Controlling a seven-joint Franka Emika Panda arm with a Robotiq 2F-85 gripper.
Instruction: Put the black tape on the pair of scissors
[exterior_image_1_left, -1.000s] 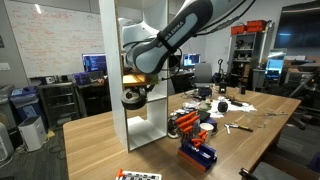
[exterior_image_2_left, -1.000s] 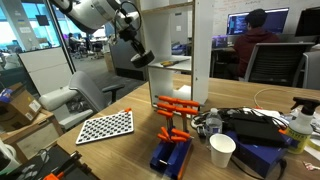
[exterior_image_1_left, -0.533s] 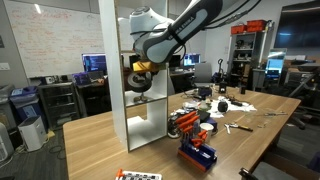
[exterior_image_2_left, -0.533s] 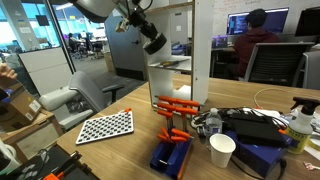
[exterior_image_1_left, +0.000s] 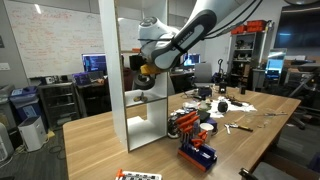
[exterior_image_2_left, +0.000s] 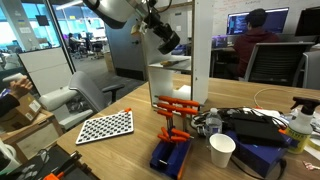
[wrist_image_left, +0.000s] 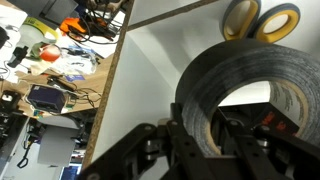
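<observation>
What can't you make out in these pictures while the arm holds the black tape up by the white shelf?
Wrist view: the black tape in the gripper hides part of the white shelf behind it.
Wrist view: two yellow loops show, the rest is hidden by the tape; scissors or not, unclear.
Both exterior views: the grip on the black tape is too small to see.

Gripper (exterior_image_2_left: 160, 30) holds black tape (wrist_image_left: 205, 85) at the upper compartment of the shelf unit (exterior_image_2_left: 203, 60), which stands on the table (exterior_image_2_left: 120, 150); pair of scissors (wrist_image_left: 258, 18) lies on the shelf board beyond the tape. Block (exterior_image_2_left: 172, 155) on table before the unit, cup (exterior_image_2_left: 222, 150) near it.
</observation>
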